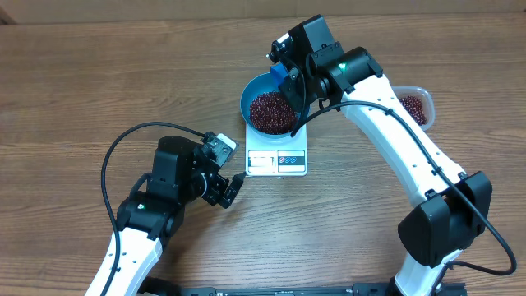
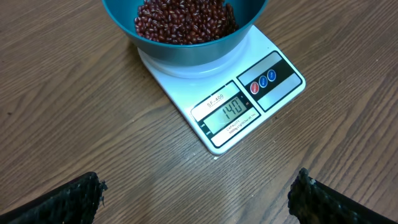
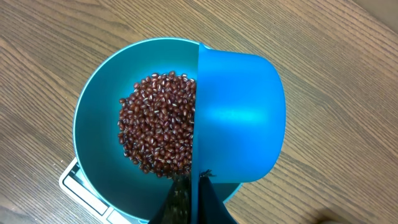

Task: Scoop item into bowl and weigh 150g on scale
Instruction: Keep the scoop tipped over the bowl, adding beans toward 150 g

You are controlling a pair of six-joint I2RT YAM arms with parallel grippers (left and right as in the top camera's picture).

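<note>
beans point(image 3: 158, 124): lying heaped inside the bowl point(image 3: 93, 118); more sitting in the clear tub point(image 1: 415, 105)
bowl: sitting on the scale point(image 2: 186, 93), display showing 140
scoop point(image 3: 239, 118): hanging tipped on its side over the bowl
right claw point(image 3: 189, 196): clenching the scoop
left claw point(image 1: 233, 187): gaping wide, hovering near the scale over the desk point(image 1: 82, 74)

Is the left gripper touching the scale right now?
Apart. The left wrist view shows table surface between the left gripper and the scale.

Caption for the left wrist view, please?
Blue bowl of red beans on the white scale, display reading 140; open left hand in front.
</note>
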